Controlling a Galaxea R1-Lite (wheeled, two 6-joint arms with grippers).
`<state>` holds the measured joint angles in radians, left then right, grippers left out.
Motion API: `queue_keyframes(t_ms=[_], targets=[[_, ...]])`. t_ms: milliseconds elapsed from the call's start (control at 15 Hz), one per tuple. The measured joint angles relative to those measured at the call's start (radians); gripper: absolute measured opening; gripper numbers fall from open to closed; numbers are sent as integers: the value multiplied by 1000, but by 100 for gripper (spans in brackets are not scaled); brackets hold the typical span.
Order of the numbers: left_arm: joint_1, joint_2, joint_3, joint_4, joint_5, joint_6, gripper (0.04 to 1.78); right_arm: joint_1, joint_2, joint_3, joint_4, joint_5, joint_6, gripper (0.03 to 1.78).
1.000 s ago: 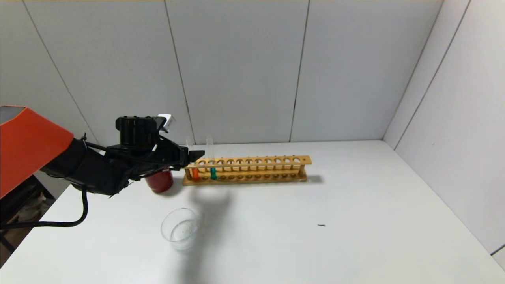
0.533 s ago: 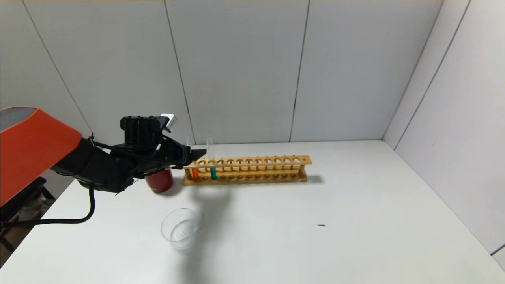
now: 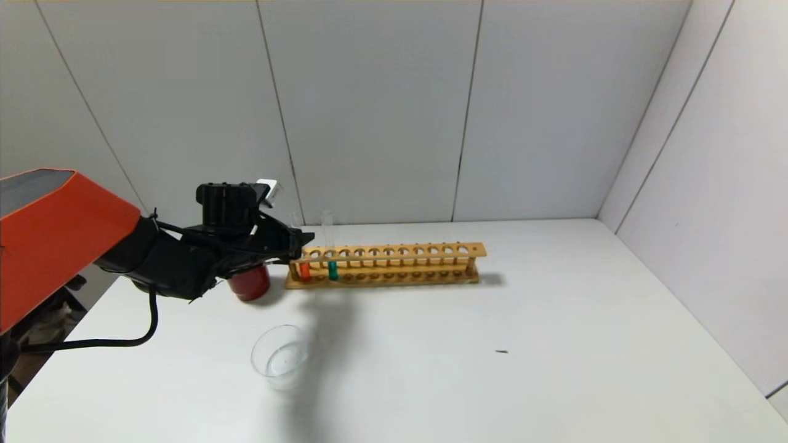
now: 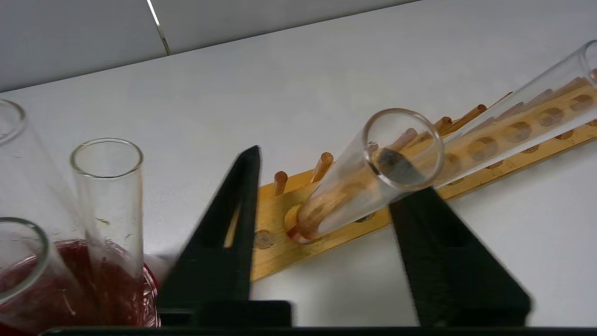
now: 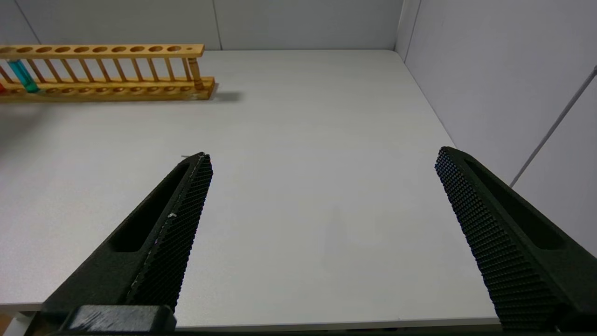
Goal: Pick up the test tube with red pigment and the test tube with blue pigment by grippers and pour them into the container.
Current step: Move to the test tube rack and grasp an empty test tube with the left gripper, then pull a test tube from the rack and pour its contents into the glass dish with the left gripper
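The test tube with red pigment (image 3: 304, 269) stands in the first hole at the left end of the wooden rack (image 3: 394, 263). The test tube with blue pigment (image 3: 332, 269) stands two holes along. My left gripper (image 3: 303, 239) is open at the rack's left end. In the left wrist view the left gripper (image 4: 329, 170) has the red tube's clear upper part (image 4: 354, 191) between its fingers, close to one finger. The container (image 3: 281, 357), a clear glass dish, sits nearer me on the table. My right gripper (image 5: 322, 158) is open and empty.
A dark red cup (image 3: 249, 283) holding colourless clear tubes (image 4: 108, 186) stands just left of the rack, under my left arm. The right wrist view shows the rack (image 5: 107, 70) far off and bare white table (image 5: 303, 140) near the right wall.
My left gripper has moved a little forward and right towards the rack's left end, bringing its open fingers around the red tube's top. Tubes and dish have not moved.
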<state>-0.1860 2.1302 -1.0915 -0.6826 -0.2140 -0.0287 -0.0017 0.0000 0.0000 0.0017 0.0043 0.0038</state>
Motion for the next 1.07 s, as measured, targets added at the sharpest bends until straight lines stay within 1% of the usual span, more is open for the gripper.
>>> queue_keyframes(t_ms=[133, 200, 267, 533, 733, 1067], targets=[[-6, 5, -9, 1, 1, 0, 47, 0, 0, 0, 0, 0, 1, 175], [-7, 7, -12, 0, 3, 1, 37, 0, 0, 0, 0, 0, 1, 175], [-7, 7, -13, -1, 4, 1, 33, 0, 0, 0, 0, 0, 0, 175], [-8, 0, -16, 3, 20, 1, 33, 0, 0, 0, 0, 0, 1, 175], [-9, -41, -28, 21, 22, 6, 33, 0, 0, 0, 0, 0, 0, 175], [-10, -176, -90, 145, 22, 13, 33, 0, 0, 0, 0, 0, 0, 175]])
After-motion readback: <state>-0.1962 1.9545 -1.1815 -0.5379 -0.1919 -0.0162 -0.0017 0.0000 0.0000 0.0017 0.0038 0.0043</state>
